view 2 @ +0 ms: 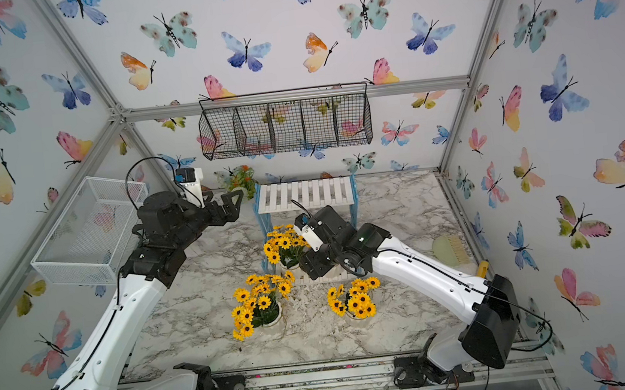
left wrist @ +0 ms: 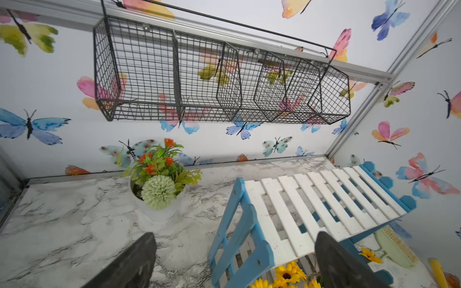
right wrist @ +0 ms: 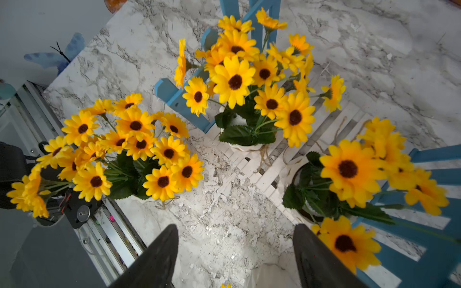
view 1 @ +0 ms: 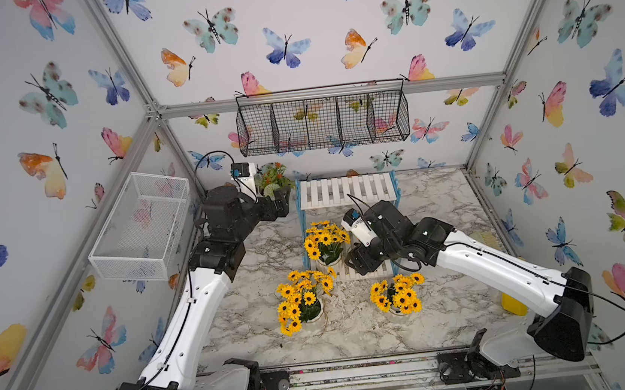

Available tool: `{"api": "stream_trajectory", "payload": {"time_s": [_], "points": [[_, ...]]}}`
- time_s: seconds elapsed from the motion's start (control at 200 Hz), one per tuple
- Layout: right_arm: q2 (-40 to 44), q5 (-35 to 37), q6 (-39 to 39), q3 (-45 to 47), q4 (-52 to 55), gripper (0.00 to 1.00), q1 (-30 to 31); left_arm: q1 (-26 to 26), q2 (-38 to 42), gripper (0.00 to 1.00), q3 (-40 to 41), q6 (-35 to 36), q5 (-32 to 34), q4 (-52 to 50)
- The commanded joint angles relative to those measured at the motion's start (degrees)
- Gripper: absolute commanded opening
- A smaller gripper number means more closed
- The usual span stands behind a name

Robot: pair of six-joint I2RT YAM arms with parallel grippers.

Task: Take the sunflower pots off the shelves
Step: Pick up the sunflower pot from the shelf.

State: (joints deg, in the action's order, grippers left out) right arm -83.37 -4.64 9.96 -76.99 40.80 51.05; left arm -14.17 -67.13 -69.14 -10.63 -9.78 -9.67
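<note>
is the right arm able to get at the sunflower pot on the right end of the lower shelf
Probably yes: the right hand is open beside that sunflower pot, with nothing between, though blooms crowd one finger.

Sunflower pot (right wrist: pixel 348 169) blurred, unseen under right arm (view 1: pixel 382 244) in both top views

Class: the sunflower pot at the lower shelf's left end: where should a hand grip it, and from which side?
Probably the white pot body, low, from the open front of the lower shelf: the sunflowers spread wide over its rim, and the blue side frame blocks its left.
</note>
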Motion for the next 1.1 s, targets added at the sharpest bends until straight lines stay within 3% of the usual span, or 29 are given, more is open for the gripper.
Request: {"api": "stream_trajectory", "payload": {"time_s": [0.0, 0.46, 1.096], "points": [[-1.3, 1.1, 0.4, -1.8, 3.0, 0.72, 0.7, 0.6, -0.2, 0.98, -1.0, -1.0, 1.4, -1.0], [-5.0, 1.6, 1.9, 1.1, 1.7, 0.68, 1.0, 3.5, -0.6, 0.98, 0.3, -3.1, -0.3, 1.4], [-10.3, -2.6, -0.3, 2.7, -1.1, 0.65, -5.6, 5.4, -0.7, 0.98, 2.0, -3.8, -2.3, 3.3]]}}
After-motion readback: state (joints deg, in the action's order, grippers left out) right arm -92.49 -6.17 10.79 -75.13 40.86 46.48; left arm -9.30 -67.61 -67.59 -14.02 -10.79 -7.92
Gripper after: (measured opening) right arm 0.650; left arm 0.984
